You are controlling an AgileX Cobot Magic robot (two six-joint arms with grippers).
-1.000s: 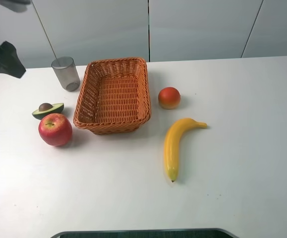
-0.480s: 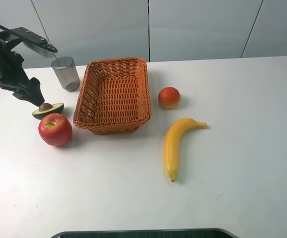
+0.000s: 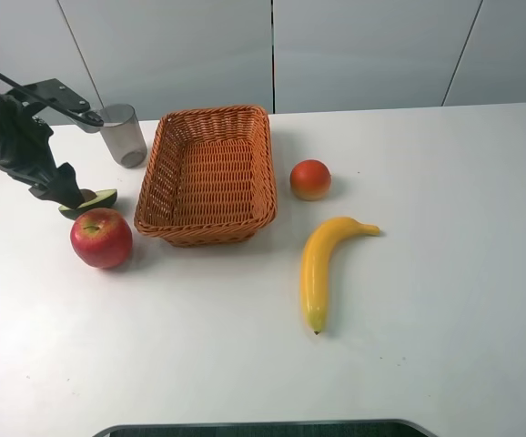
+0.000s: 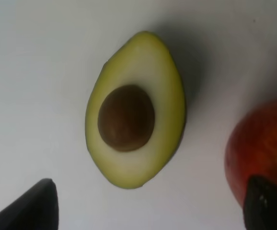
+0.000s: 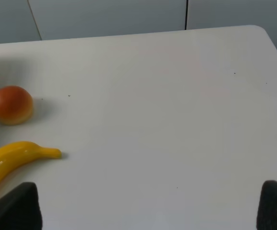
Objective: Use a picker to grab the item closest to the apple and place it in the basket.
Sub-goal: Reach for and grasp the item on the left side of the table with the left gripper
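Note:
The halved avocado (image 3: 100, 198), pit up, lies on the white table just behind the red apple (image 3: 101, 238) and left of the wicker basket (image 3: 205, 228). My left gripper (image 3: 64, 191) hangs low at the avocado's left end. In the left wrist view the avocado (image 4: 135, 110) fills the middle, the apple (image 4: 260, 143) sits at one side, and the left gripper (image 4: 150, 206) is open, with dark fingertips spread wider than the fruit and not touching it. The right gripper (image 5: 144, 206) is open over bare table and does not show in the exterior view.
A grey cup (image 3: 122, 135) stands behind the avocado, close to the left arm and the basket's far left corner. An orange-red fruit (image 3: 310, 178) and a banana (image 3: 322, 264) lie to the right of the basket; both also show in the right wrist view.
The left arm swung in from the upper left and came down to the avocado, then edged slightly lower and nearer. Fruit and basket have not moved.

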